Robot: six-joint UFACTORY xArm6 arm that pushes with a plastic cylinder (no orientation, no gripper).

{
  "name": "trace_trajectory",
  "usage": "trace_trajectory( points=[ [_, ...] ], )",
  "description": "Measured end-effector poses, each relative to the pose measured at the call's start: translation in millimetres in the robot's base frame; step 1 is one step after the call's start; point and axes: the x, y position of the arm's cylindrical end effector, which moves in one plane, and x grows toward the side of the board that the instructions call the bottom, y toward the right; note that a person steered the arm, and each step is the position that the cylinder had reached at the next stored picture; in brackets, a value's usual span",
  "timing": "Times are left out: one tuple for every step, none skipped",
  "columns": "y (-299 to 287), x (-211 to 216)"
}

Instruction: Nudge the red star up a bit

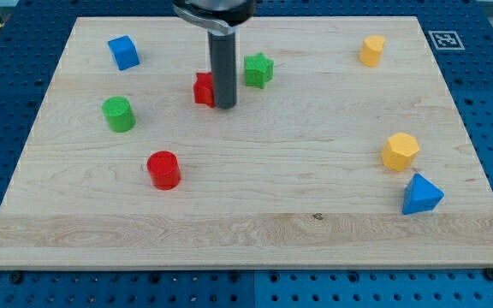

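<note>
The red star point(203, 89) lies on the wooden board point(255, 231), upper middle, partly hidden behind my rod. My tip point(226, 107) rests on the board right against the star's right side, slightly below its middle. The green star point(258, 70) sits just right of the rod, a little higher than the red star.
A blue cube point(123, 52) is at the upper left, a green cylinder point(119, 114) below it, a red cylinder point(163, 169) lower down. A yellow block point(371, 50) is at the upper right. A yellow hexagon point(399, 151) and a blue pyramid point(420, 194) sit at the right.
</note>
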Motion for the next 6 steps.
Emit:
trace_trajectory(
  points=[
    [-23.1, -17.9],
    [-25.1, -33.6],
    [-41.6, -22.5],
    [-66.2, 2.2],
    [-79.7, -6.0],
    [-65.9, -36.5]
  ],
)
